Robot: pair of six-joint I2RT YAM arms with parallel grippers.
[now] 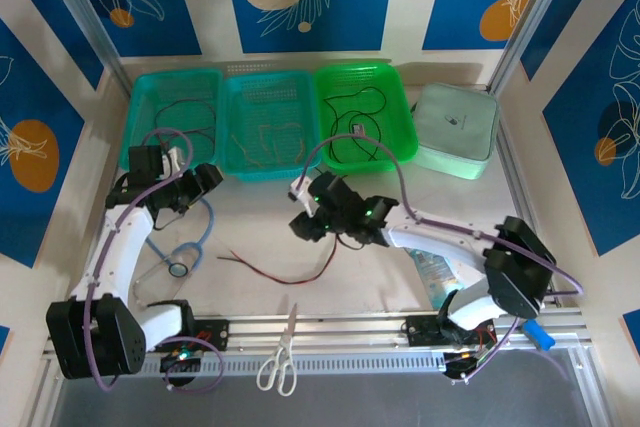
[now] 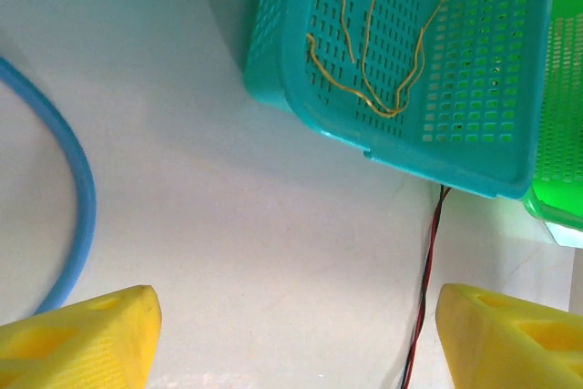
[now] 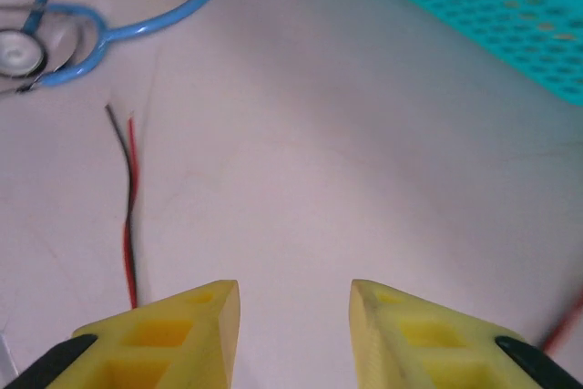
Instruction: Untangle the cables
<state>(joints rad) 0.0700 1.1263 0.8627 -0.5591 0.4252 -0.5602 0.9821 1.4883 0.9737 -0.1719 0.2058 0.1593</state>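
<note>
Hovering at 9 o'clock over the counter (image 1: 250,232), left fingers (image 2: 82,343) are spread wide and empty, just short of the teal basket (image 2: 474,134). Its yellow cable (image 2: 383,52) lies alone, probably already sorted. At centre, the red-and-black cable (image 1: 290,272) lies loose on the counter with its strands crossing; likely the next pick. Right fingers (image 3: 182,334), near its 3 o'clock end, are parted, pinching nothing and angled down.

no readable text, small dark mark on pale green case (image 1: 455,137), illegible
</note>
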